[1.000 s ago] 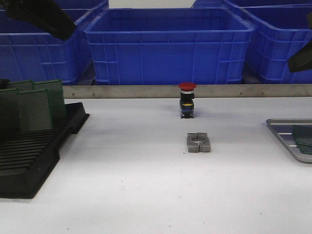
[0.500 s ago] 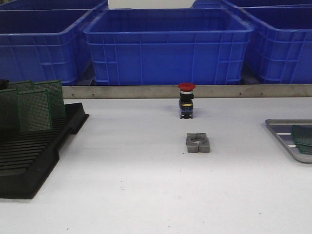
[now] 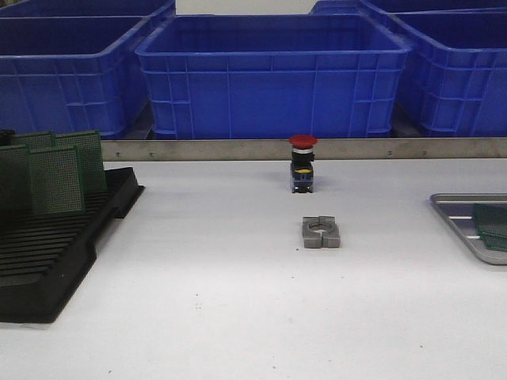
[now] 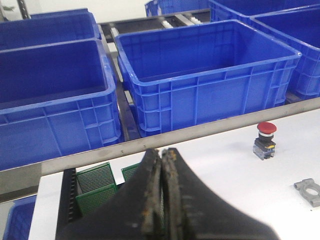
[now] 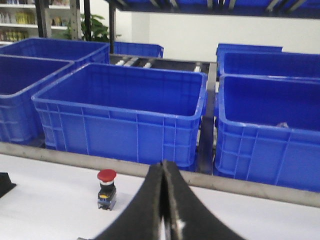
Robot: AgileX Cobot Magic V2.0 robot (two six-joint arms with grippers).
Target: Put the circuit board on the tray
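Note:
The silver-grey tray (image 3: 453, 207) lies at the table's right edge, partly cut off by the frame. A green circuit board (image 3: 493, 223) lies flat on it. Several more green circuit boards (image 3: 57, 178) stand upright in the black slotted rack (image 3: 47, 257) at the left, and they also show in the left wrist view (image 4: 94, 178). Neither arm shows in the front view. My left gripper (image 4: 162, 151) is shut and held high over the rack. My right gripper (image 5: 163, 163) is shut and held high over the table. Neither gripper shows anything held.
A red-capped push button (image 3: 303, 163) stands at the table's middle back, with a grey split clamp block (image 3: 321, 232) in front of it. Big blue crates (image 3: 273, 75) line the back behind a metal rail (image 3: 238, 149).
Earlier both arms showed at the front view's top corners. They have since moved out of that view. The things on the table have not moved.

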